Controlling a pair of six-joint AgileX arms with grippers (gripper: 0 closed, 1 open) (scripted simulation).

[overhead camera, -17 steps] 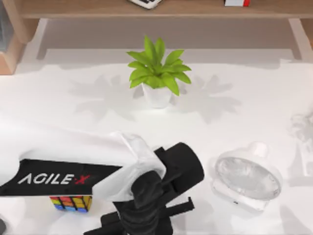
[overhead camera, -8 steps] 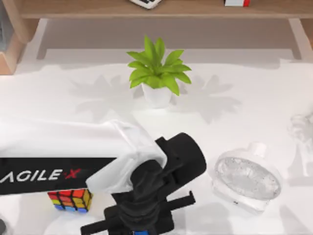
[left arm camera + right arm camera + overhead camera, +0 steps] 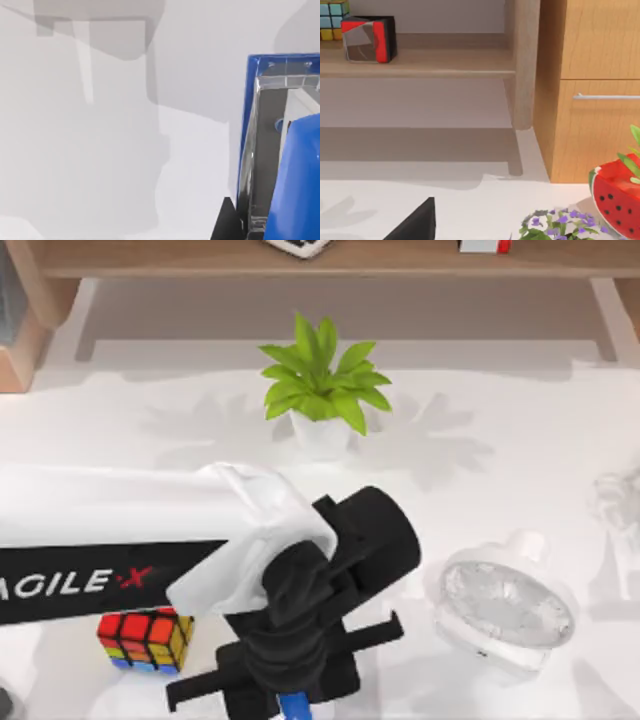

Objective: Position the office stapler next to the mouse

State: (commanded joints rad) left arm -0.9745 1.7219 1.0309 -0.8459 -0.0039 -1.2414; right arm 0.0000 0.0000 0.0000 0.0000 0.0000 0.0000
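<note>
**Left gripper on the blue stapler at the near edge of the table**

Top view: the left gripper (image 3: 285,695) is seen low at the near edge of the table (image 3: 500,440), under the black wrist of the AgileX arm that reaches in from the left. A small blue piece of the office stapler (image 3: 293,707) is seen just under the gripper body. The fingers are hidden by the wrist here, so the grip cannot be confirmed in this view. A puzzle cube (image 3: 147,638) lies just left of the gripper, apart from it. A clear, round glass-like object (image 3: 505,608) lies to the right, and a potted plant (image 3: 322,390) stands farther back. No mouse can be identified with certainty.

Left wrist view: the stapler (image 3: 270,150) is seen very close, blue with a metal channel, and a black finger (image 3: 225,225) lies against it. It is judged that the gripper is clenched on the stapler, at the pick-up or lift step.

Right wrist view: a shelf with a red and black box (image 3: 368,38), a wooden cabinet (image 3: 590,75) and a watermelon-patterned pot (image 3: 617,192) are shown; the right arm is judged parked.

Next, the mouse must be found, and the stapler must be carried there and set down beside it, with the cube and the plant avoided.
</note>
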